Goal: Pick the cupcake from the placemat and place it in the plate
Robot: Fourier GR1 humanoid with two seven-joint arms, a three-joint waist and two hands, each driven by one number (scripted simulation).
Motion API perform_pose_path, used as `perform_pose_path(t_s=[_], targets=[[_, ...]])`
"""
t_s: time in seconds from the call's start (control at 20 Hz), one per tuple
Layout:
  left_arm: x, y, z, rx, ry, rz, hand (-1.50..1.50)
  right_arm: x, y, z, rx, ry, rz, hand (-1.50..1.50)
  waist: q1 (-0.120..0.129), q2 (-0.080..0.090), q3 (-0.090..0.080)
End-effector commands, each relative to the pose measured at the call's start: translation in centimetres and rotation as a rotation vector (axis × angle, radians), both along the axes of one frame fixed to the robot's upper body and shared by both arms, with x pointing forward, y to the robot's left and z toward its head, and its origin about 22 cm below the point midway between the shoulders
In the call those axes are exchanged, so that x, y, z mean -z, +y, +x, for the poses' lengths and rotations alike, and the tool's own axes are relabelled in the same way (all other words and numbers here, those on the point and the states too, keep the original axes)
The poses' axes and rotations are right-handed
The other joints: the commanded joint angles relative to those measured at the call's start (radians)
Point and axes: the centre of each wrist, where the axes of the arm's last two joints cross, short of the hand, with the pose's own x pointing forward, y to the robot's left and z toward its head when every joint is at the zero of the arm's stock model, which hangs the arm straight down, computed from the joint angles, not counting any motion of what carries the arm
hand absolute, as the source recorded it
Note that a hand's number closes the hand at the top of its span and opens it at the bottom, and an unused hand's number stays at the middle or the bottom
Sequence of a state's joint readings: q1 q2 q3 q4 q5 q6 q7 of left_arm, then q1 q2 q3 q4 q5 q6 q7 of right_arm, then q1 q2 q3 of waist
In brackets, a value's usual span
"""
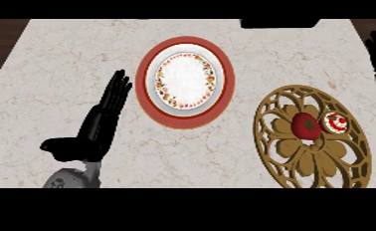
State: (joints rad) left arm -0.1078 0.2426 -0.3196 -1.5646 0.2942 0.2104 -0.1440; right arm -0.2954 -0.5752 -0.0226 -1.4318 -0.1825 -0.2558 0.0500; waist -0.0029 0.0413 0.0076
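Cupcake, small, round, white-frosted with red markings (336, 123), sits upright on the round gold openwork placemat (312, 138) at its 2 o'clock, touching a red tomato (307, 126) at its 9 o'clock; no clear long axis. White floral plate with red rim (185, 82) lies well apart at 10 o'clock. Black left hand (103, 118) rests at the plate's 8 o'clock, fingers straight, pointing 12 o'clock, thumb out, holding nothing.

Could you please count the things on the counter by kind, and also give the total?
Plates: 1, red-rimmed plate
Placemats: 1, golden openwork placemat
Cupcakes: 1, cupcake on the placemat
Tomatoes: 1, red tomato beside the cupcake
Total: 4
One robot hand, the left, rests open nearby and is not counted.
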Motion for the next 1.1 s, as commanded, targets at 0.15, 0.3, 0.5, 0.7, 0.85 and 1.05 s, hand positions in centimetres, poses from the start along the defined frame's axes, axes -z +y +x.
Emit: perform_pose_path(t_s=[0.15,0.3,0.5,0.7,0.85,1.05], targets=[[1.6,5.7,-0.2,-0.128,0.085,0.183,0.0,1.8,3.2,2.5,0.128,0.088,0.281,1.5,0.029,-0.037,-0.007],[2.0,6.5,-0.1,-0.124,0.107,0.216,0.0,3.0,-4.1,-0.6,0.231,0.238,-0.392,1.5,0.03,0.008,-0.043],[3.2,9.1,-0.3,-0.152,0.166,0.242,0.0,8.0,4.6,0.8,0.557,-0.054,0.043,-1.5,0.009,-0.035,-0.007],[3.2,8.9,-0.3,-0.159,0.17,0.231,0.0,11.0,8.7,-1.8,0.526,-0.126,-0.043,-1.5,0.001,-0.043,-0.007],[4.4,7.3,-0.3,-0.173,0.17,0.234,0.0,10.4,10.6,-2.2,0.586,-0.126,-0.107,-1.5,-0.004,-0.045,-0.01],[4.7,9.5,-0.9,-0.156,0.19,0.218,0.0,9.1,8.1,-5.2,0.651,-0.095,-0.165,-1.5,-0.011,-0.047,-0.01]])
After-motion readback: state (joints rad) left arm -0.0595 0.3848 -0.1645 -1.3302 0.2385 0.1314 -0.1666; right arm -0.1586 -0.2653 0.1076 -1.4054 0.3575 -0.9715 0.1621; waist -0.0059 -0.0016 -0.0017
